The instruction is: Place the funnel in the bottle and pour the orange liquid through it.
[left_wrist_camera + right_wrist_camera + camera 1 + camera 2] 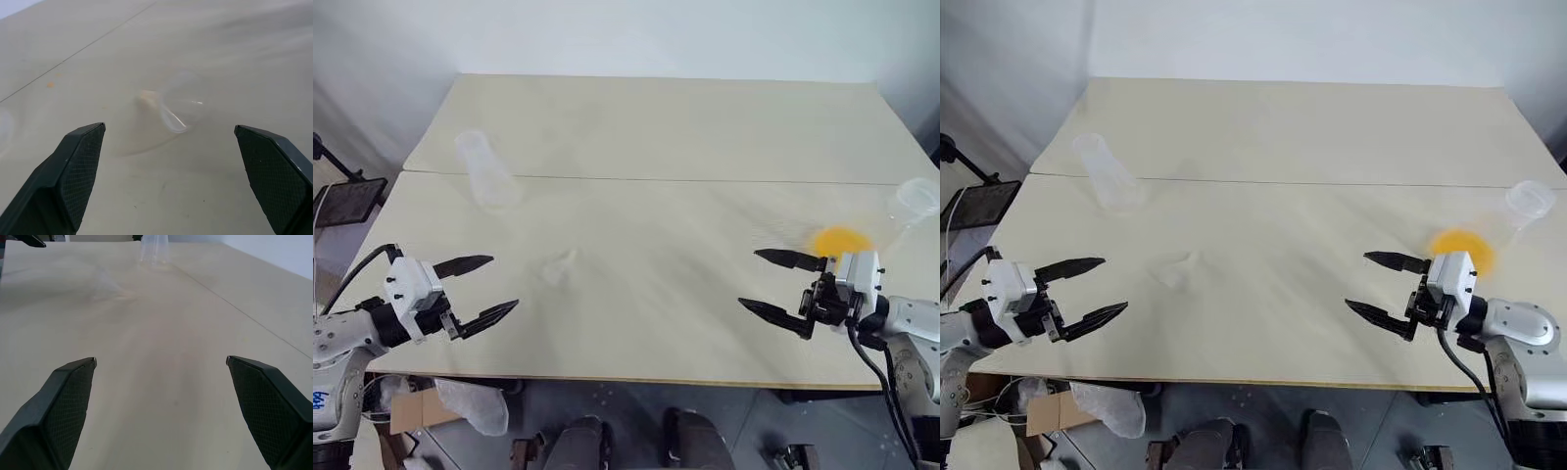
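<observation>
- Hovering nearest the front edge of the pale wooden bench, the left gripper and the right gripper face each other from opposite ends, each with its two black fingers spread wide apart and nothing between them.
- Lying on its side on the bench just beyond the left gripper is the small clear colourless plastic funnel, rim turned toward that gripper in the left wrist view; it is faint against the pale top, so a misjudged approach could nudge it and set it rolling rather than catch it.
- Sitting just behind the right gripper is the bright yellow-orange liquid, inside a clear container whose sides I can barely make out; a grip placed blind on such a vessel could tip it and spill.
- Standing further back, well apart from the funnel toward the bench's left rear by the seam, is the clear colourless tapering bottle; light and narrow-necked, it could topple if the funnel is pushed in off-centre.
- Showing near the bench's far right edge is the open rim of the liquid's tall clear container.
</observation>
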Motion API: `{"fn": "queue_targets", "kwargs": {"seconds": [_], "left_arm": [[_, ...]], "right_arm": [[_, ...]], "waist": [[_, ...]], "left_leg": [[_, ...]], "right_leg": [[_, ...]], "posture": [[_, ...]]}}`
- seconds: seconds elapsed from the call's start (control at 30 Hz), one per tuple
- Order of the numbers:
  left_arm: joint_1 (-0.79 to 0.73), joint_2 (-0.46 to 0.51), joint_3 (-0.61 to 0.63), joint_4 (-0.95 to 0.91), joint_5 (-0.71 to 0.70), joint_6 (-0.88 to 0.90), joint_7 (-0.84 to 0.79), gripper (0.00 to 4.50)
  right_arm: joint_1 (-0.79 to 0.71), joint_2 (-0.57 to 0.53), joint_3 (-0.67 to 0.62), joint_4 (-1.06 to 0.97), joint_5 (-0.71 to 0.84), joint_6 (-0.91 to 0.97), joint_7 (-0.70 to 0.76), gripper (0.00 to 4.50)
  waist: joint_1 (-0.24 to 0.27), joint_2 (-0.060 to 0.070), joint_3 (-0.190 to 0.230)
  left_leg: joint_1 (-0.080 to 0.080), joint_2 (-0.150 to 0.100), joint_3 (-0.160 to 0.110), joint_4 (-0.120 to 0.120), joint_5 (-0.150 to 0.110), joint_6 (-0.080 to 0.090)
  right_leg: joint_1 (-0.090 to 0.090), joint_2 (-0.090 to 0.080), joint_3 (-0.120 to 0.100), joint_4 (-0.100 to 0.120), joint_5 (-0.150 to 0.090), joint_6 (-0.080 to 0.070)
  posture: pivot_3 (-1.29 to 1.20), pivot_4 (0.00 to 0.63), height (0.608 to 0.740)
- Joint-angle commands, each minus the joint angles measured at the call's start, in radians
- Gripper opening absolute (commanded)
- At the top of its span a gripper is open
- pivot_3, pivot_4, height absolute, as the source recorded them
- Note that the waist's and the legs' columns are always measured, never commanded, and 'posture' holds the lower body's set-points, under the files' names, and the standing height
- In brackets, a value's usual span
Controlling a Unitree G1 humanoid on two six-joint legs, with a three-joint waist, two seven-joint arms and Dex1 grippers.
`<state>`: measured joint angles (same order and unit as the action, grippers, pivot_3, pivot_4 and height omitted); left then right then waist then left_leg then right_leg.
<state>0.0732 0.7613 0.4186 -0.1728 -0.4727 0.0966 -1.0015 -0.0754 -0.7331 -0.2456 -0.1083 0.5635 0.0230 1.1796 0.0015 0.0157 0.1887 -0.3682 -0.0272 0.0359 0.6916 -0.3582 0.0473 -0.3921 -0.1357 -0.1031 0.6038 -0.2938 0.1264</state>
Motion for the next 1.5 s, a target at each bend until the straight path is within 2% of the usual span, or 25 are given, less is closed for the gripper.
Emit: {"fn": "queue_targets", "kwargs": {"seconds": [0.03,0.43,0.5,0.77,0.87,1.0,1.07,1.2,1.33,1.5], "left_arm": [[0.026,0.0,0.025,-0.039,-0.014,-0.002,0.008,4.5],[0.092,-0.028,0.113,-0.116,-0.16,0.133,0.062,4.5],[0.104,-0.064,0.141,-0.118,-0.161,0.133,0.115,4.5],[0.222,-0.384,0.336,-0.044,-0.093,0.006,0.476,4.5],[0.246,-0.424,0.338,-0.056,-0.109,0.026,0.53,4.5],[0.225,-0.407,0.306,-0.069,-0.118,0.057,0.563,4.5],[0.178,-0.382,0.293,-0.066,-0.139,0.092,0.576,4.5],[-0.025,-0.286,0.224,0.003,-0.108,0.158,0.615,4.5],[-0.269,-0.196,0.13,0.167,-0.045,0.191,0.628,4.5],[-0.564,-0.138,0.014,0.471,0.055,0.138,0.59,4.5]], "right_arm": [[-0.007,0.001,-0.014,0.006,0.001,-0.015,0.007,4.46],[-0.075,0.045,0.05,0.032,0.0,0.013,0.005,4.46],[-0.103,0.068,0.067,0.019,0.011,0.038,-0.018,4.46],[-0.271,0.264,0.181,-0.047,-0.006,0.128,-0.205,4.46],[-0.294,0.29,0.182,-0.05,-0.013,0.129,-0.241,4.46],[-0.297,0.278,0.182,-0.049,-0.018,0.123,-0.237,4.46],[-0.292,0.266,0.175,-0.045,-0.019,0.121,-0.231,4.46],[-0.268,0.241,0.162,-0.043,-0.023,0.114,-0.221,4.46],[-0.248,0.233,0.163,-0.057,-0.024,0.115,-0.217,4.46],[-0.229,0.236,0.163,-0.081,-0.02,0.123,-0.231,4.46]], "waist": [[0.0,0.0,0.0],[-0.002,0.0,0.0],[-0.002,0.0,0.0],[-0.005,0.0,0.0],[0.011,-0.004,0.0],[0.027,-0.005,0.0],[0.026,-0.005,0.0],[0.023,-0.005,-0.001],[0.016,-0.005,-0.001],[0.006,-0.005,-0.001]], "left_leg": [[0.0,0.0,0.0,0.0,0.0,0.0],[0.0,0.001,0.0,0.0,0.0,0.0],[0.0,0.001,0.0,0.0,0.0,0.0],[0.001,0.003,0.001,0.0,-0.001,-0.002],[0.0,0.002,-0.001,0.001,-0.001,-0.002],[-0.001,0.001,-0.002,0.006,-0.003,0.0],[-0.001,0.001,-0.001,0.006,-0.003,-0.001],[-0.001,0.002,-0.002,0.006,-0.003,-0.001],[-0.001,0.002,0.0,0.006,-0.003,-0.001],[-0.001,0.0,0.002,0.005,-0.003,-0.001]], "right_leg": [[0.0,0.0,0.0,0.0,0.0,0.0],[0.0,0.0,0.0,0.0,0.0,0.0],[0.0,0.0,0.0,0.0,0.0,0.0],[-0.002,0.002,0.001,0.002,0.0,-0.001],[-0.001,0.002,-0.001,0.003,0.0,-0.001],[0.001,0.0,-0.001,0.001,0.0,-0.001],[0.0,0.0,0.0,0.001,0.0,-0.001],[-0.001,0.001,-0.001,0.006,-0.001,-0.002],[-0.002,0.004,-0.001,0.007,-0.001,-0.002],[-0.003,0.008,-0.008,0.009,0.0,-0.001]], "posture": [[0.0,0.15,0.74],[0.0,0.15,0.74],[0.0,0.15,0.74],[0.0,0.15,0.74],[0.0,0.15,0.74],[0.0,0.15,0.74],[0.0,0.15,0.74],[0.0,0.15,0.74],[0.0,0.15,0.74],[0.0,0.15,0.74]]}}
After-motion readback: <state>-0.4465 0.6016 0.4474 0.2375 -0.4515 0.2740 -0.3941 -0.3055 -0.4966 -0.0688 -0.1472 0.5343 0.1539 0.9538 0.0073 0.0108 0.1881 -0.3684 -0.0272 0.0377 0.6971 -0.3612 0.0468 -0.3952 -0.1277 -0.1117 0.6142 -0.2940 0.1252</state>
